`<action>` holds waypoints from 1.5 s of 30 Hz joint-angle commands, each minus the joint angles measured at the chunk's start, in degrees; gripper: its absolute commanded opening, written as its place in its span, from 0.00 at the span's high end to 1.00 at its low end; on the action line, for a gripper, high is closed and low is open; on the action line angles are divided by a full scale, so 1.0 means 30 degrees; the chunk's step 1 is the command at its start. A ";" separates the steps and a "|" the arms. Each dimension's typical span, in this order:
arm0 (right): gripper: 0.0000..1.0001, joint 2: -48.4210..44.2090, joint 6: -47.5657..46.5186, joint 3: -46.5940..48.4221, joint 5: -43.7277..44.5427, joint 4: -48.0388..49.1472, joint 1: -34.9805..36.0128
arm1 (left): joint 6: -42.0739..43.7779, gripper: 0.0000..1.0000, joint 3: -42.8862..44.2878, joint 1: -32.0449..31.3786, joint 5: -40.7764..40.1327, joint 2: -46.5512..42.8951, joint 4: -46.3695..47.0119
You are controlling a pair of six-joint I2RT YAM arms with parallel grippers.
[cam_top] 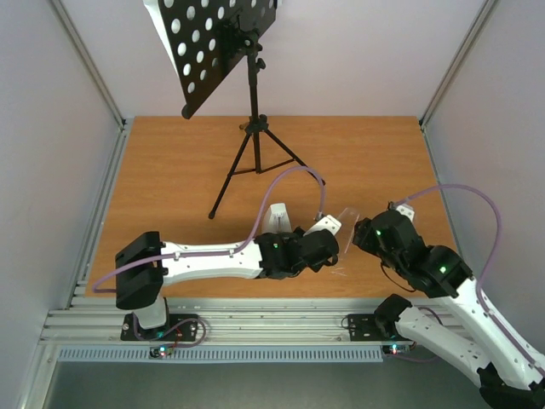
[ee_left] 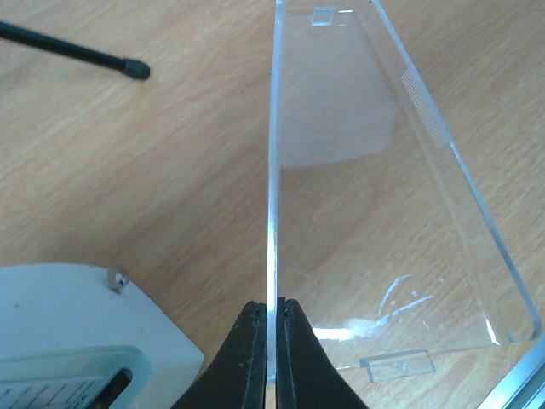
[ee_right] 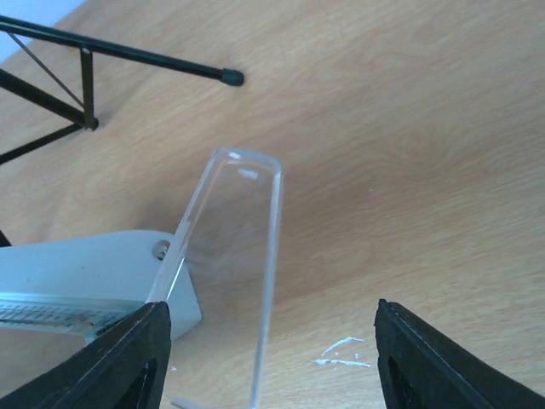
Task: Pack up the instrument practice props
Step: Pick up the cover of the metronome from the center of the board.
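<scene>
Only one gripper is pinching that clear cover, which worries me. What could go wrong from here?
The left gripper pinches the clear cover by one thin edge; it could slip or twist out.
The open right gripper sits close by; moving carelessly could knock the cover or the metronome beside it.

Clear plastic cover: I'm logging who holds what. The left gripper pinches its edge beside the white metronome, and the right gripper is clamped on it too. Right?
Not quite. The right gripper is open, its jaws standing apart on either side of the clear plastic cover without touching it; the right wrist view shows this. The left gripper does pinch its edge beside the white metronome.
</scene>
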 commanded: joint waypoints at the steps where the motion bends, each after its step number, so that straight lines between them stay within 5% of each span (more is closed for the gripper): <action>1: 0.32 -0.1654 -0.1450 0.0575 0.1360 -0.1141 0.0142 | -0.1159 1.00 -0.1163 0.0317 0.1484 -0.1911 0.1748; 7: 0.15 -0.5169 -0.4775 0.0616 0.0750 -0.0153 0.0162 | -0.1777 1.00 -0.3807 0.0577 0.4452 -0.4843 0.4002; 13: 0.02 -0.7163 -0.7212 0.0995 -0.3896 0.2829 0.0166 | -0.3238 0.99 -0.6539 0.1658 0.8623 -0.8395 0.6707; 25: 0.02 -0.5687 -0.6148 0.0502 -1.4200 1.0594 0.0158 | -0.8367 1.00 -1.1124 0.4970 1.8182 -1.3310 1.5795; 34: 0.02 -0.3641 -0.4332 -0.0083 -1.6658 1.5210 0.0165 | -1.0992 1.00 -1.2051 0.5429 2.0235 -1.3799 2.0324; 45: 0.05 -0.2336 -0.2563 -0.0233 -1.7483 1.8294 0.0160 | -1.1126 0.99 -1.2204 0.5430 2.0366 -1.3593 2.1016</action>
